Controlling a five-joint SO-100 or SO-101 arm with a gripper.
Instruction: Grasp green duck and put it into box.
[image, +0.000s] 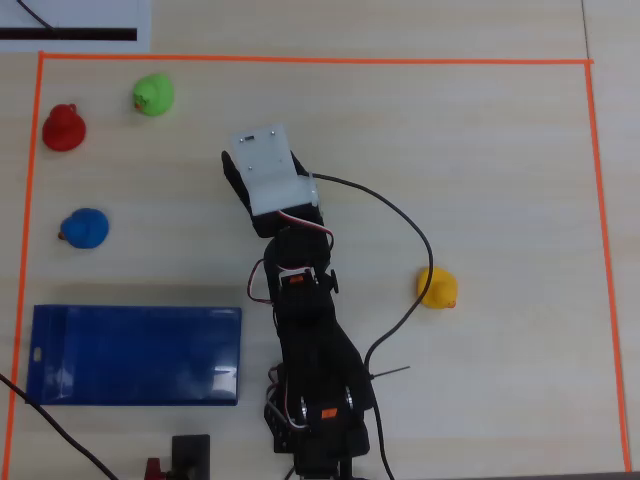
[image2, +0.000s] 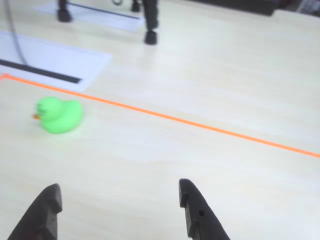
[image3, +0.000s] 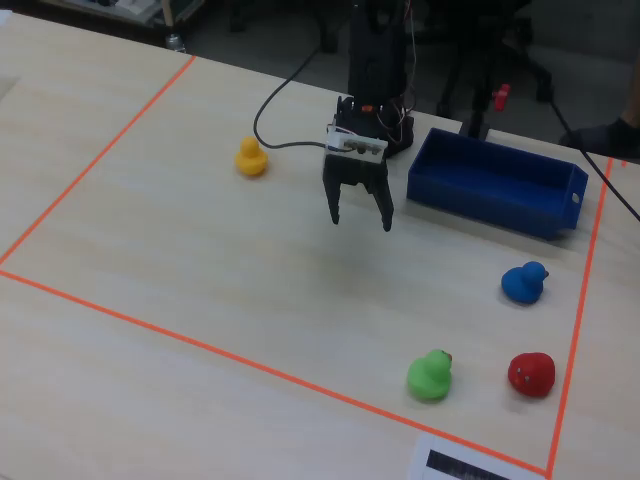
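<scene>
The green duck (image: 153, 95) stands near the far left corner of the taped area in the overhead view, apart from everything. In the wrist view the green duck (image2: 60, 116) is ahead and to the left, well beyond the fingertips. My gripper (image3: 361, 218) hangs above the table's middle with its jaws pointing forward; the gripper (image2: 119, 186) is open with only bare table between its fingers. The box (image: 135, 355), a dark-blue low tray, lies empty at the near left of the overhead view, beside the arm's base. In the fixed view the green duck (image3: 430, 376) sits near the front, far from the box (image3: 490, 190).
A red duck (image: 63, 128) sits just left of the green one and a blue duck (image: 86, 229) lies between them and the box. A yellow duck (image: 437, 288) is right of the arm. Orange tape (image: 310, 60) borders the area; a black cable (image: 415, 235) loops right.
</scene>
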